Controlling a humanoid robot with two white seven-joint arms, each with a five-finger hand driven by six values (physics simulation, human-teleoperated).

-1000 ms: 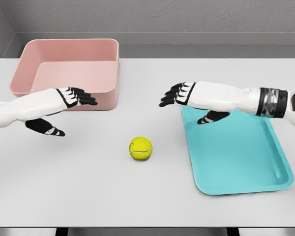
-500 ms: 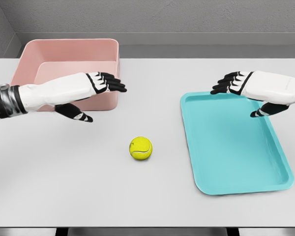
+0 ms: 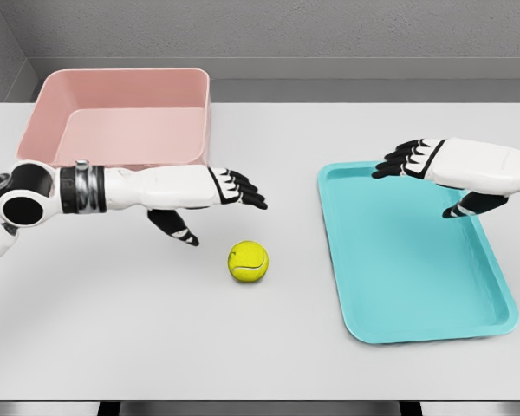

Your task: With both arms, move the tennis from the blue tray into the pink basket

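A yellow-green tennis ball (image 3: pixel 248 261) lies on the white table between the two containers. The blue tray (image 3: pixel 413 253) at the right holds nothing. At the back left stands the pink basket (image 3: pixel 121 126), also with nothing in it. My left hand (image 3: pixel 225 198) hovers just up and left of the ball, fingers spread, thumb hanging down, not touching it. Over the tray's far right part my right hand (image 3: pixel 416 169) is open and holds nothing.
The white table (image 3: pixel 156 347) stretches wide in front of the ball. Its front edge runs along the bottom of the view. A grey wall stands behind the basket.
My left arm has reached rightward and forward from the basket's front toward the ball. The right hand has drawn back from the table's middle to above the tray. The ball has stayed still.
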